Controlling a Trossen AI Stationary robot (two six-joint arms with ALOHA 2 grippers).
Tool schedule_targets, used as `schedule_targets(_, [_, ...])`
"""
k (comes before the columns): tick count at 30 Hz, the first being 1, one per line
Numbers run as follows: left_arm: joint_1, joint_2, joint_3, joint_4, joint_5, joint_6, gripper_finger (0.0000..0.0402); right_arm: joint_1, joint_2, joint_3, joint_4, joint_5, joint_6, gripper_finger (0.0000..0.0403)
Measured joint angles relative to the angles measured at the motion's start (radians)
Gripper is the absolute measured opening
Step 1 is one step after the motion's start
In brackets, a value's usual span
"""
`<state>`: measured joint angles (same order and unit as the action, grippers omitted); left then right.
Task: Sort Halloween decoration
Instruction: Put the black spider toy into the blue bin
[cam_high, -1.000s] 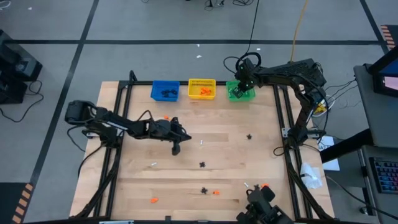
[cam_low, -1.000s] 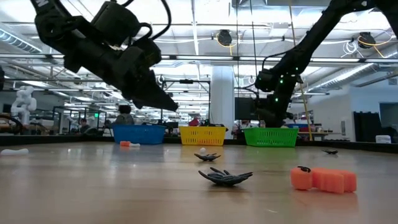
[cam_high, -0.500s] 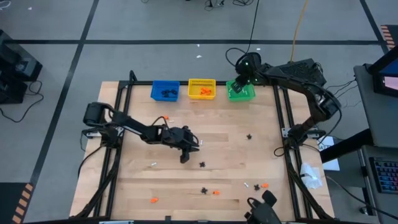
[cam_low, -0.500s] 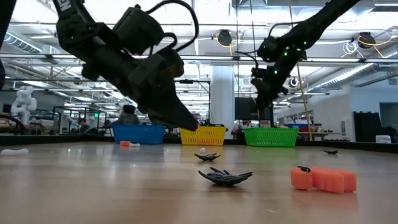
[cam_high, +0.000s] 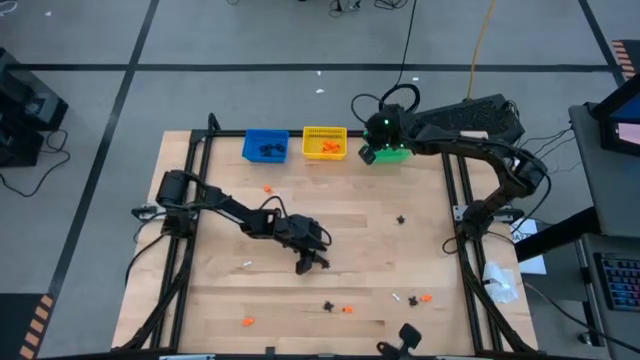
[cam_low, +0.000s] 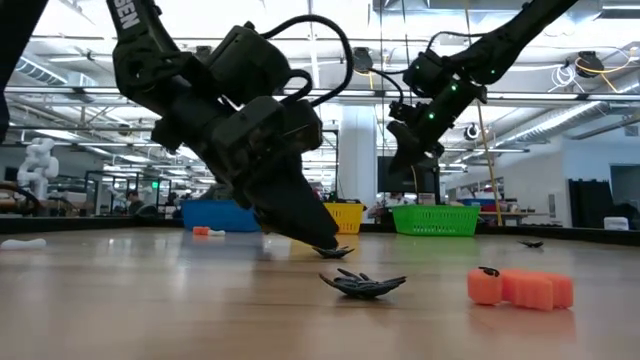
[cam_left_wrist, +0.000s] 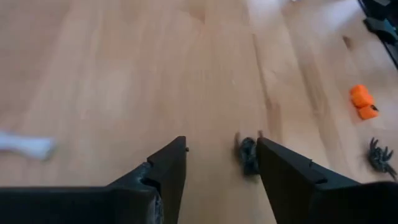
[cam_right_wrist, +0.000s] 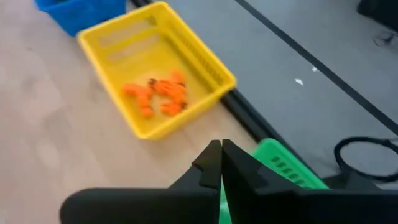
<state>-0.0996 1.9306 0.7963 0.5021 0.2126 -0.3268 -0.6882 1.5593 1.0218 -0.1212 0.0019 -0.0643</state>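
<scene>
left gripper (cam_left_wrist: 221, 165): spread wide, black spider (cam_left_wrist: 248, 154) between fingers | right gripper (cam_right_wrist: 221, 163): closed, empty | legible writing: "SEN" on the left arm

The left arm is being stretched low across the middle of the table, its wrist angled steeply downward and the left gripper (cam_high: 308, 263) being held just above the wood with its two dark fingers (cam_left_wrist: 287, 180) spread wide apart. The right arm is being reached out over the table's far edge, raised well clear of the surface, the right gripper (cam_right_wrist: 221, 157) being kept pressed fully together, nothing between its tips.
</scene>
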Motion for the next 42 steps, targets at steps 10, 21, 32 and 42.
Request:
schedule_targets(10, [-0.070, 0.045, 0.090, -0.095, -0.106, 0.059, 0.0201, 0.115, 0.000, 0.000, 0.073, 0.053, -0.001, 0.0001])
schedule_targets(21, [-0.133, 0.045, 0.110, -0.205, -0.250, 0.104, 0.0195, 0.163, 0.000, 0.000, 0.075, 0.054, -0.012, 0.0000])
schedule_targets(32, [-0.131, 0.044, 0.107, -0.264, -0.272, 0.173, 0.0076, 0.173, 0.000, 0.000, 0.076, 0.054, -0.027, 0.0000])
schedule_targets(42, [-0.074, -0.050, 0.103, -0.390, -0.248, 0.265, 0.0005, 0.173, 0.000, 0.000, 0.070, 0.054, -0.040, 0.0000])
